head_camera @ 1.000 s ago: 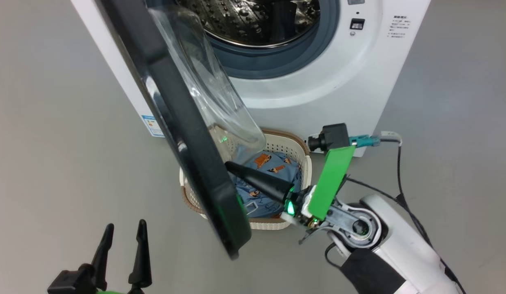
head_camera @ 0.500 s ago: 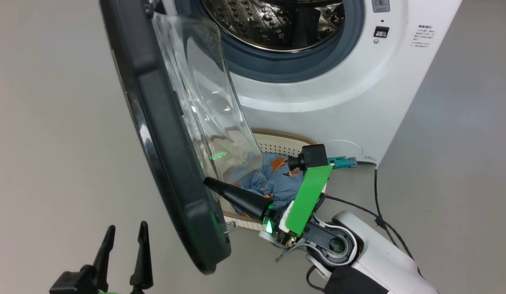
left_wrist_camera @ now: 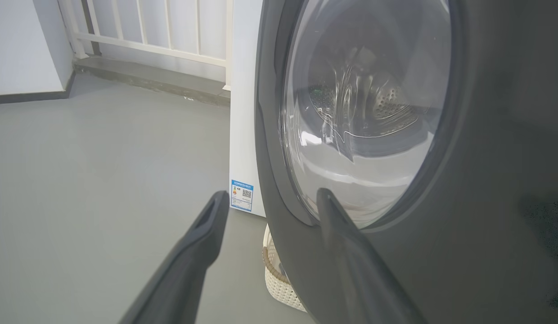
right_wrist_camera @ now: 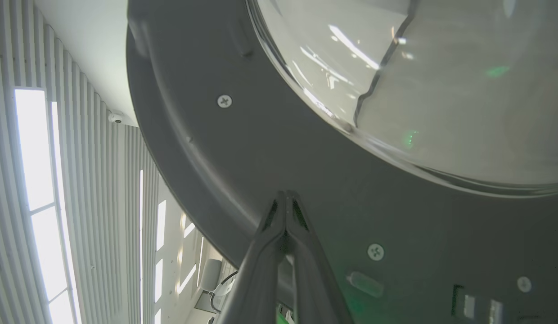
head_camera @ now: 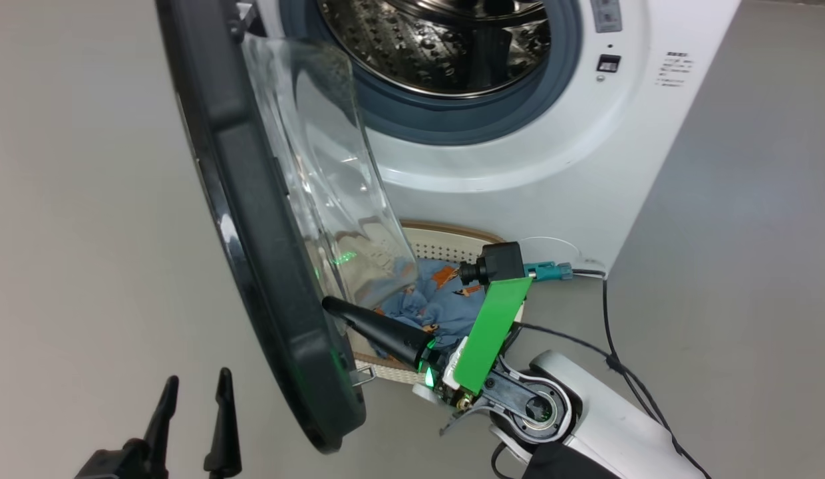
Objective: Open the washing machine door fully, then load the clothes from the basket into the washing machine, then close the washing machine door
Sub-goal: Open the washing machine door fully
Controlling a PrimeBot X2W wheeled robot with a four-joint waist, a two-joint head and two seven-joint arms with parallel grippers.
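R claw (right_wrist_camera: 285, 194), fingers tog., tips against grey inner face of washing machine door (right_wrist_camera: 261, 148), near glass bowl (right_wrist_camera: 441, 90).

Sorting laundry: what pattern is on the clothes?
Clothes: light blue, small orange-brown figures; head view best.

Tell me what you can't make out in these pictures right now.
- Head view: basket largely hidden behind the washing machine door and right claw; number of clothes unclear.
- Head view: drum top cut off by the edge.
- Head view: printed panel text too small.
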